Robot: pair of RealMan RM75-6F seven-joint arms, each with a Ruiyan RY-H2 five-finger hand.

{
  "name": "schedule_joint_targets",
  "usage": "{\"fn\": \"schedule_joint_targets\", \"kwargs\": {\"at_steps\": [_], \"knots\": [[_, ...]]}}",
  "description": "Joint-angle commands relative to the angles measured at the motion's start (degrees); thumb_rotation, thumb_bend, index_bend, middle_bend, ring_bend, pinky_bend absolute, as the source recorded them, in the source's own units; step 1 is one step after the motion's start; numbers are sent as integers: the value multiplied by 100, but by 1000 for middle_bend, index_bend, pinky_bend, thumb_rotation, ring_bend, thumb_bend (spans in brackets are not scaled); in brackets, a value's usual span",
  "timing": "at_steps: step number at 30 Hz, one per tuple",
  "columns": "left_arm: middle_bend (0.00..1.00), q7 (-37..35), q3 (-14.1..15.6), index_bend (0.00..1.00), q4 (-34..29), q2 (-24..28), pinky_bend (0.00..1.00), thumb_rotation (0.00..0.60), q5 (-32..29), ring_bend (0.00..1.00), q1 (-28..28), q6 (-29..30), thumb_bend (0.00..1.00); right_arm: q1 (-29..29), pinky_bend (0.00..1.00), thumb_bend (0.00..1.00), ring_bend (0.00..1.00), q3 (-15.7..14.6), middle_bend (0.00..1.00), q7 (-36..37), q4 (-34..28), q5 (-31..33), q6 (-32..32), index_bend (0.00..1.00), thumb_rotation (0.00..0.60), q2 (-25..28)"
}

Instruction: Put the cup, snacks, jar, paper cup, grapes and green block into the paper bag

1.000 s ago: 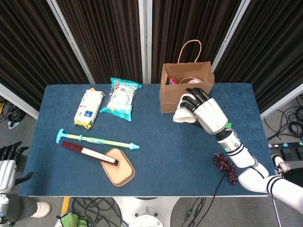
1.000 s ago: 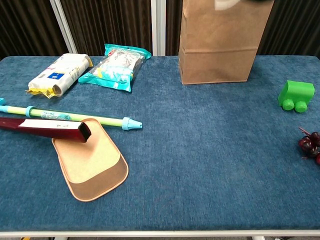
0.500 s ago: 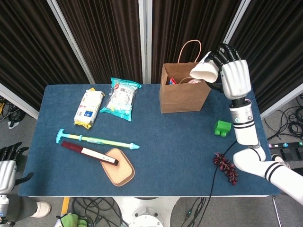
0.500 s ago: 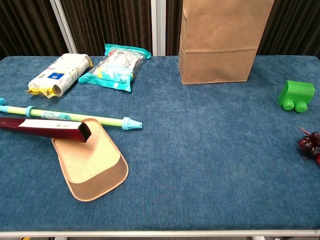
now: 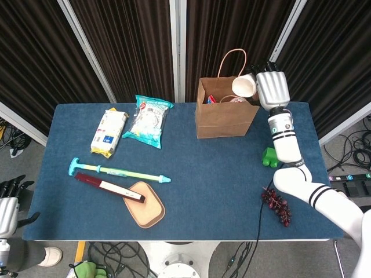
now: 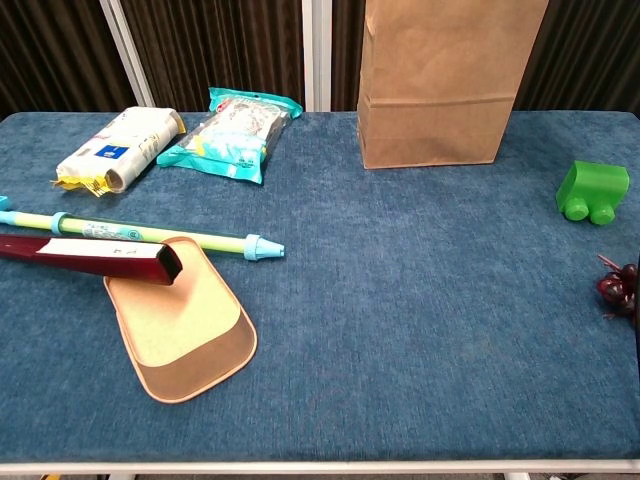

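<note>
In the head view my right hand (image 5: 271, 88) holds a white paper cup (image 5: 244, 86) above the open top of the brown paper bag (image 5: 223, 119), at its right rim. Items show inside the bag. The green block (image 5: 270, 156) sits right of the bag, also green block (image 6: 592, 191) in the chest view. Dark grapes (image 5: 277, 205) lie near the front right; grapes (image 6: 620, 288) show at the chest view's right edge. Two snack packs (image 5: 109, 132) (image 5: 148, 120) lie at the back left. My left hand (image 5: 8, 202) hangs off the table's left side, fingers apart, empty.
A teal-tipped green tube (image 5: 119, 171), a dark red box (image 5: 110, 187) and a tan pad (image 5: 146, 204) lie at the front left. The bag (image 6: 440, 80) stands at the back in the chest view. A black cable runs by the grapes.
My right hand rose from in front of the bag with the paper cup, then shifted left and down over the bag's right rim. The green block became visible.
</note>
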Motion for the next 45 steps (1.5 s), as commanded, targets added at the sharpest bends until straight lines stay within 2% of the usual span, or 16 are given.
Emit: {"fn": "schedule_joint_targets", "kwargs": {"at_steps": [1, 8, 12, 15, 17, 20, 25, 28, 33, 40, 45], "knots": [[226, -8, 16, 293, 12, 6, 136, 600, -9, 155, 17, -4, 3, 24, 116, 77, 5, -37, 131, -45, -63, 130, -44, 1, 600, 16], [226, 57, -25, 293, -44, 24, 136, 600, 31, 155, -31, -1, 3, -167, 111, 51, 0, -56, 93, 491, -542, -252, 237, 0, 600, 298], [226, 92, -29, 293, -79, 36, 136, 600, 42, 155, -27, 24, 3, -437, 126, 49, 7, -113, 140, 1290, -1159, -996, 666, 0, 600, 593], [226, 88, -19, 293, -87, 42, 136, 600, 44, 155, -10, 42, 3, -779, 238, 50, 92, -325, 203, 2107, -1591, -1850, 1249, 5, 600, 789], [225, 84, -18, 293, -84, 41, 136, 600, 51, 155, -10, 44, 3, -957, 293, 53, 142, -492, 243, 2400, -1688, -2268, 1589, 37, 600, 846], [226, 77, -11, 293, -71, 41, 136, 600, 77, 155, -6, 58, 3, -1239, 301, 64, 156, -754, 267, 2749, -1812, -2841, 2133, 86, 600, 939], [225, 66, -22, 293, -63, 44, 136, 600, 107, 155, -6, 93, 3, -1748, 302, 74, 158, -1208, 271, 3195, -2214, -3520, 2800, 106, 600, 1266], [225, 64, -25, 293, -59, 42, 136, 600, 121, 155, -19, 86, 2, -2052, 302, 77, 158, -1502, 272, 3205, -2381, -3820, 3079, 121, 600, 1470], [226, 60, -41, 293, -40, 24, 136, 600, 145, 155, -34, 100, 3, -2505, 308, 77, 159, -2078, 283, 2895, -2652, -4035, 3029, 170, 600, 1862], [226, 64, -65, 293, -32, 12, 136, 600, 170, 155, -82, 74, 3, -2977, 319, 59, 158, -2753, 265, 2111, -2862, -3876, 2466, 194, 600, 2102], [226, 75, -72, 293, -44, 4, 136, 600, 178, 155, -106, 58, 3, -3132, 321, 44, 148, -3048, 230, 1545, -2755, -3727, 2001, 162, 600, 1978]]}}
